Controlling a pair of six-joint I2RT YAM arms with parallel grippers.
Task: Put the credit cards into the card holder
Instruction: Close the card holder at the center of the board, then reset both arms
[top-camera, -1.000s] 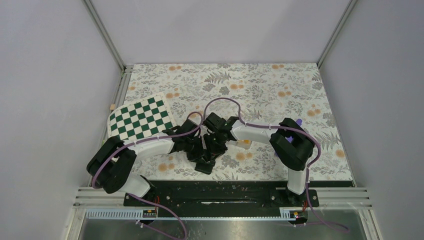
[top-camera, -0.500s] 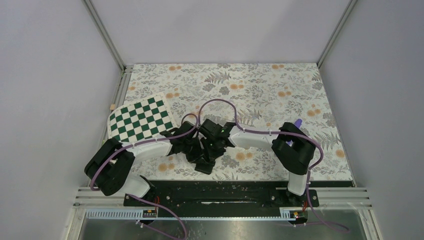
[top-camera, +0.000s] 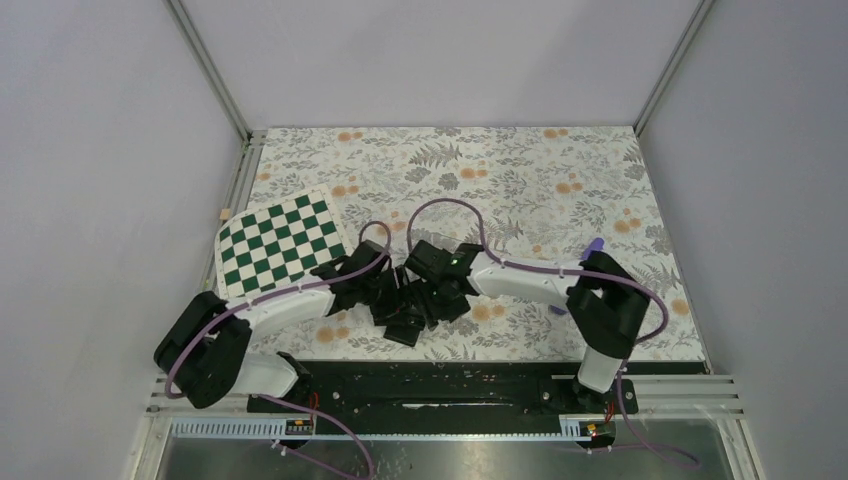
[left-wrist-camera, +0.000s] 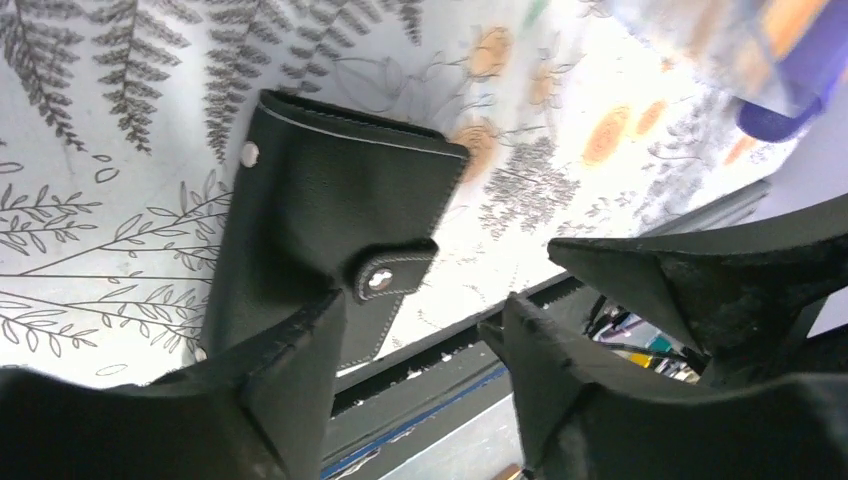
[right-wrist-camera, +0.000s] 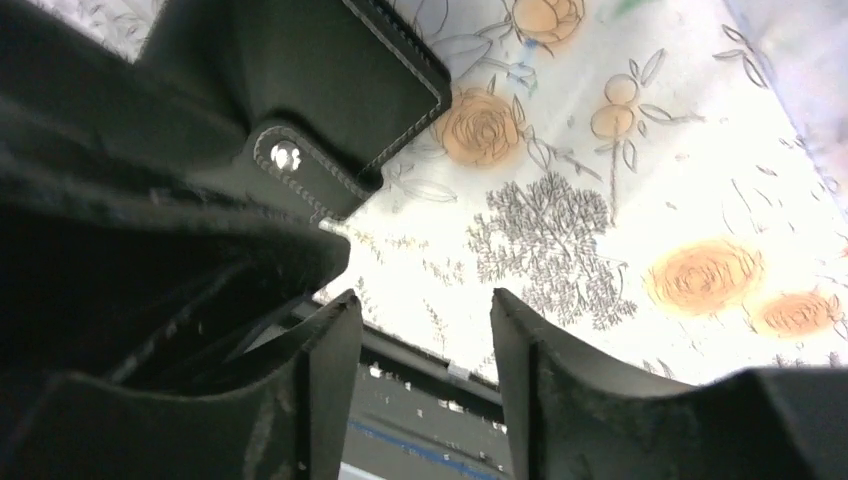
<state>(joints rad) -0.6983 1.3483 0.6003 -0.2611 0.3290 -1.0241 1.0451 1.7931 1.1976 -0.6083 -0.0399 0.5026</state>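
Observation:
The card holder (left-wrist-camera: 330, 200), a small black wallet, lies folded on the floral mat with its snap tab (left-wrist-camera: 378, 281) over its right edge. From above the card holder (top-camera: 404, 328) sits near the front edge between both wrists. My left gripper (left-wrist-camera: 420, 325) is open just beside it and holds nothing; its left finger (left-wrist-camera: 290, 360) overlaps the wallet's corner in this view. My right gripper (right-wrist-camera: 422, 300) is open too and empty, with the card holder (right-wrist-camera: 330, 70) up and to its left. No credit cards show plainly; an orange streak inside the clear box is too blurred to name.
A blurred clear plastic box (left-wrist-camera: 720, 40) and a purple cylinder (left-wrist-camera: 790, 100) lie to the right of the wallet. A green-and-white checkered board (top-camera: 280, 242) rests at the mat's left. The black front rail (top-camera: 440, 380) runs just below the wallet.
Both grippers have opened. The left arm's elbow has sunk toward the near left and the right arm's elbow has swung right. The card holder stays where it was.

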